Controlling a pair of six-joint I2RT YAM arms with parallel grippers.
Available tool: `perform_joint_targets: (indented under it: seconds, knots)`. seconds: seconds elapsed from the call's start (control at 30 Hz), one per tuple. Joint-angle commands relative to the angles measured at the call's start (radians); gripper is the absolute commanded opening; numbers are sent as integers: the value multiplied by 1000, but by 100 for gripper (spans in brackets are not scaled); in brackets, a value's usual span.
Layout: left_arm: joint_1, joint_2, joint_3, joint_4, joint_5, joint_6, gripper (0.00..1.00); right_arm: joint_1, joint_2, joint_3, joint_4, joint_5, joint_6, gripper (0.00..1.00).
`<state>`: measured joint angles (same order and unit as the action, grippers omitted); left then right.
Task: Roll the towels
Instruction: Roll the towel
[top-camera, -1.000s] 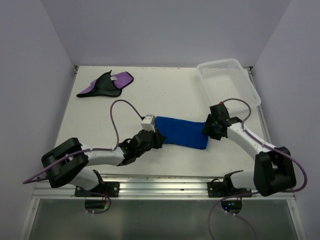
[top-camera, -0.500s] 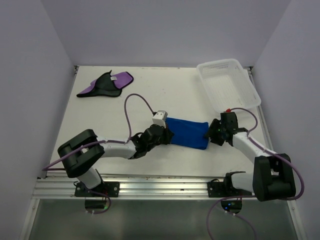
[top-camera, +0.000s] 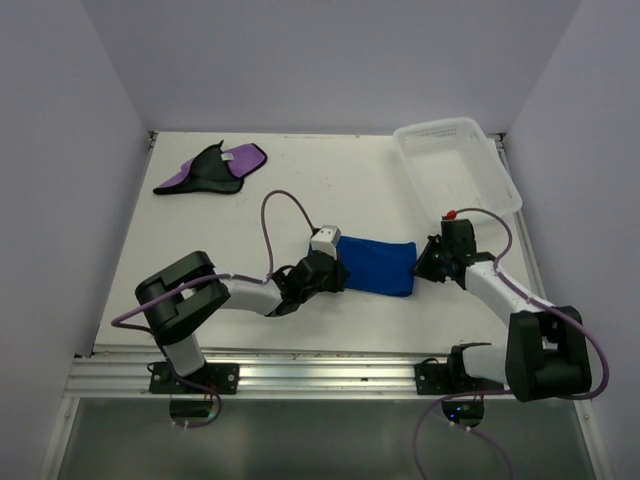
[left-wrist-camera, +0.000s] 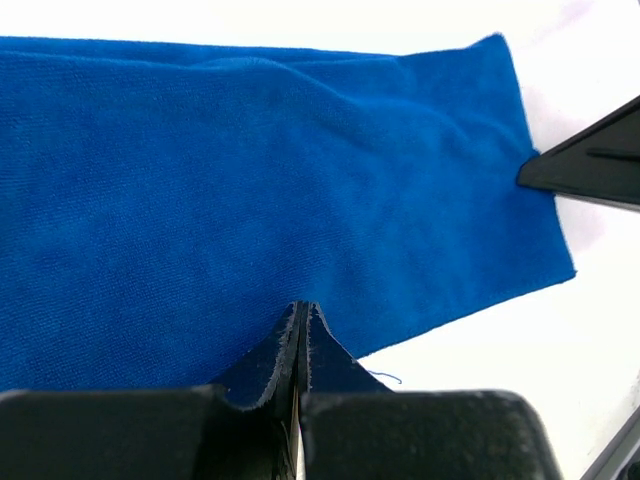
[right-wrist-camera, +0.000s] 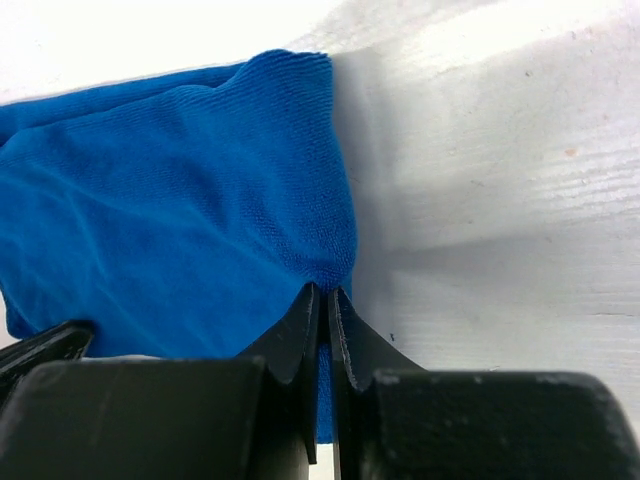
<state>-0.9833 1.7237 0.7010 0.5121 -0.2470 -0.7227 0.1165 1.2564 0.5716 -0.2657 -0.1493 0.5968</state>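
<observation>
- Left tool (left-wrist-camera: 302, 312): jaws pressed together, tips on the near edge of the blue towel (left-wrist-camera: 250, 180). The cloth lies smooth under the tips, so I read it as only resting on that edge.
- Right tool (right-wrist-camera: 320, 295): jaws also pressed together. A sliver of blue shows between the fingers, so it is nipping the towel's opposite end, by the middle of its edge.
- Blue towel sits mid-table, slightly right, as a short flat band lying between the two tools. It looks doubled over, with no coil visible in any view.
- Purple towel (top-camera: 212, 168) lies crumpled at the far left of the table (top-camera: 330, 190), black side partly up, well apart from both arms.
- White basket (top-camera: 470, 125) is at the far right corner, with nothing visible in it.
- Step, my read: first towel is in hand and gripped at the right end only, but the roll itself is not formed. Task is early, since the second towel is not yet handled.
- Next move, my judgement: anchor one end and turn the other over onto itself, then keep curling it along the band.
- Needs light tension. Too much pull drags the whole cloth across the table, too little lets the coil go slack.
- Risk: the only grip is a thin edge pinch, so the cloth could slip out mid-turn.
</observation>
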Motion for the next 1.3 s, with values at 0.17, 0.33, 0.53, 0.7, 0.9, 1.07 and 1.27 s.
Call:
perform_joint_targets:
  seconds: [0.17, 0.33, 0.53, 0.7, 0.9, 1.07, 1.27]
  knots:
    - [-9, 66, 45, 204, 71, -78, 0, 107, 14, 129, -84, 99, -91, 2]
    - [-52, 129, 100, 283, 92, -101, 0, 159, 49, 194, -138, 143, -100, 3]
    - [-94, 146, 144, 290, 81, -96, 0, 206, 95, 231, -145, 148, -107, 3]
    - [-95, 178, 150, 318, 92, -116, 0, 233, 146, 254, -127, 148, -85, 3]
    - [-101, 206, 153, 341, 94, -127, 0, 241, 190, 272, -113, 129, -78, 5]
    - [-106, 200, 150, 339, 89, -126, 0, 242, 212, 264, -86, 119, -68, 10]
    - [-112, 188, 146, 339, 77, -129, 0, 242, 255, 261, -52, 90, -55, 26]
